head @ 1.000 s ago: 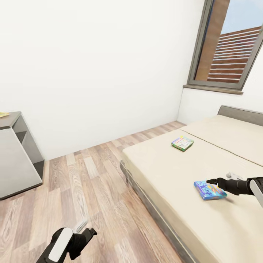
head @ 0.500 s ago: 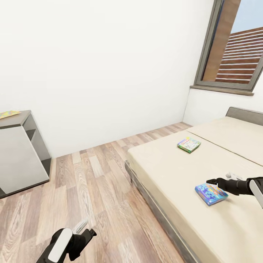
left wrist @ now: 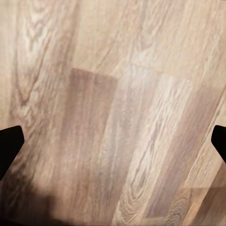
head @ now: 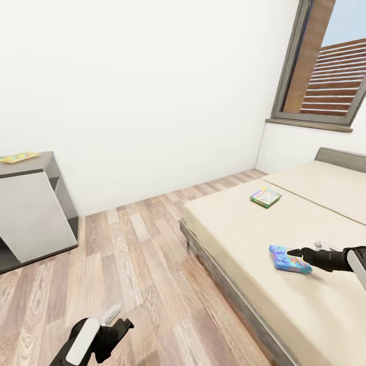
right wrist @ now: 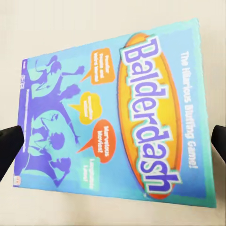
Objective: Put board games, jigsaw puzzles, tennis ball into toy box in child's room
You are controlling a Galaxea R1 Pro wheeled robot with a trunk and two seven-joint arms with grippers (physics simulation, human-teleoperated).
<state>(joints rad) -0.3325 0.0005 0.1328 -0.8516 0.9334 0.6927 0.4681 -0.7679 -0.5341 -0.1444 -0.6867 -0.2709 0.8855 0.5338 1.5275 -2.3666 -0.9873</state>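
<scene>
At the far left, well away from the bed (head: 254, 244), the dark grey end of the table (head: 28, 165) is standing against the white wall (head: 152, 91), with a thin yellow and multicoloured sheet (head: 18, 157) lying on its top; whether it is a jigsaw puzzle is too small to tell. Wooden floor (head: 132, 264) is stretching between the table and the bed.

The left gripper (head: 118, 319) is hanging low over that floor, off the bed's near side. In the left wrist view its dark fingertips (left wrist: 9, 148) are showing at opposite edges, spread wide apart with only floorboards between them.

On the cream mattress, the green-edged board game (head: 266, 197) is lying flat toward the bed's far side, below the window (head: 325, 66). Nearer on the bed, the blue board game (head: 288, 259) is lying flat as well, its cover reading "Balderdash" (right wrist: 141, 113) in the right wrist view.

The right gripper (head: 300, 252) is reaching in over the bed, right at the blue box's edge. Its fingertips (right wrist: 10, 146) are standing far apart, one on each side of the cover, not clamping it.
</scene>
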